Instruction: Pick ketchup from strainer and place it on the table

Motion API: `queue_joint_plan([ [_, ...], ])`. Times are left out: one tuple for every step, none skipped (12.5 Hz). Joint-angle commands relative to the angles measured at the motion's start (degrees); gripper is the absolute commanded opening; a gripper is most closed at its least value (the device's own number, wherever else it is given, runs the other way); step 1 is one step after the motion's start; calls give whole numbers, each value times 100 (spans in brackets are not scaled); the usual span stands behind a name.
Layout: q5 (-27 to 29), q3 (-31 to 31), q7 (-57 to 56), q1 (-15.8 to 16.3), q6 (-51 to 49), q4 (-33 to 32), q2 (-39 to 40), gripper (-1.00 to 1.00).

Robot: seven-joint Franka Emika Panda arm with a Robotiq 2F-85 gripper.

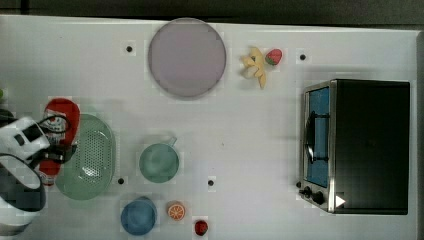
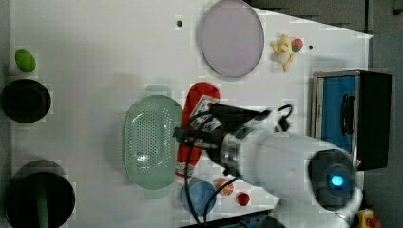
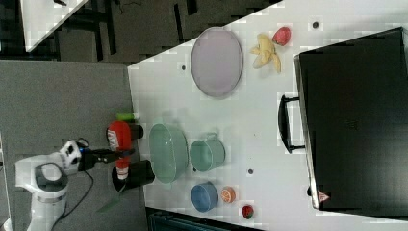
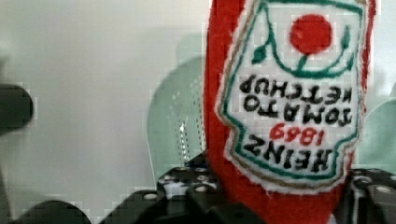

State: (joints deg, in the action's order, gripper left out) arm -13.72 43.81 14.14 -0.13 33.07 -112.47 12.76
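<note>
Top view, left to right: claw (image 1: 62, 150) clamped on the ketchup (image 1: 61, 131), held clear of the table (image 1: 260, 130), just beside the strainer (image 1: 89, 157) at its left rim. Mug (image 1: 159, 162) right of strainer.

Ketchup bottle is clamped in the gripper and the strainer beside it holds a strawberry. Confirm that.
Not quite. The gripper does clamp the ketchup bottle, but the strainer beside it holds nothing, as the top view shows. The strawberries lie on the table.
</note>
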Motion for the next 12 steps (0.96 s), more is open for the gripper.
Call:
queue_joint_plan([
  [99,-321,-875,-581,-219,129,-18,21],
  [98,-458,-1050,-740,-219,170,-22,21],
  [99,-607,-1219,-889,-209,198,-23,21],
  [97,-760,-1337,-1036,-161,220,-24,21],
  [96,-927,-1393,-1178,-99,240,-24,21],
  [93,-1092,-1417,-1306,-13,251,-24,21],
  [91,-1257,-1448,-1423,20,252,-24,21],
  [91,-1407,-1551,-1524,29,250,-23,21],
  [91,-1559,-1732,-1611,22,236,-23,21],
  [91,-1704,-2012,-1686,23,211,-23,21],
  [91,-1843,-2355,-1752,30,175,-26,21],
  [92,-1965,-2720,-1815,42,127,-35,21],
])
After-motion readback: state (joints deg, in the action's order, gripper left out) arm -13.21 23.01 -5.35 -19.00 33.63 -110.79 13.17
